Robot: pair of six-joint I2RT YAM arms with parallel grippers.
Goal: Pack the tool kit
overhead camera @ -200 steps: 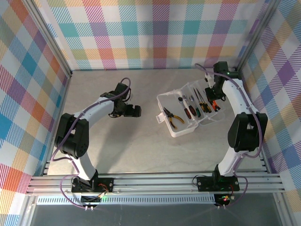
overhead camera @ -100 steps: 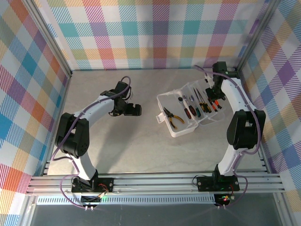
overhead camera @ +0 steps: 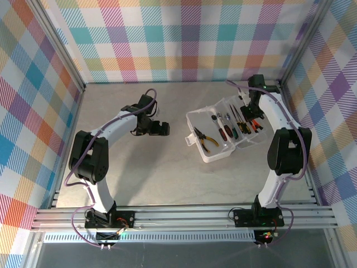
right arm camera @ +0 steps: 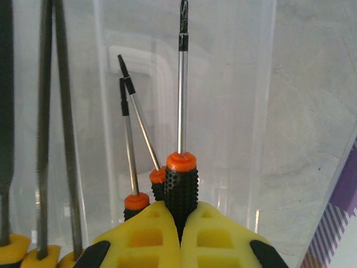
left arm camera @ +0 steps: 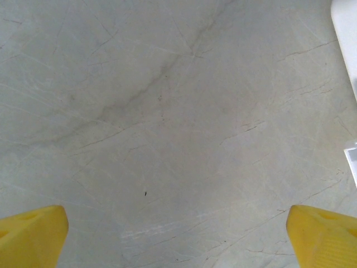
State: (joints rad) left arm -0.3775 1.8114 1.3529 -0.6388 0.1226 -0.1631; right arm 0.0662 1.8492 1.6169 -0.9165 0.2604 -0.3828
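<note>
The black-handled screwdriver [right arm camera: 182, 187] with its orange collar points straight away from the right gripper [right arm camera: 179, 215], its long axis in line with the fingers. The jaws are clamped on the knurled handle from both sides, over the translucent floor of the tool box [right arm camera: 234, 111]. Just to its left are two smaller screwdrivers [right arm camera: 134, 167], tips aimed the same way, one leaning across the other.

From above, the box [overhead camera: 215, 156] lies open at mid-right of the table [overhead camera: 167, 178]. The yellow-handled pliers [overhead camera: 203, 139] lie in its left part, the screwdrivers in a row to the right. The left gripper [left arm camera: 178, 231] hangs over bare table left of the box, jaws spread wide.
</note>
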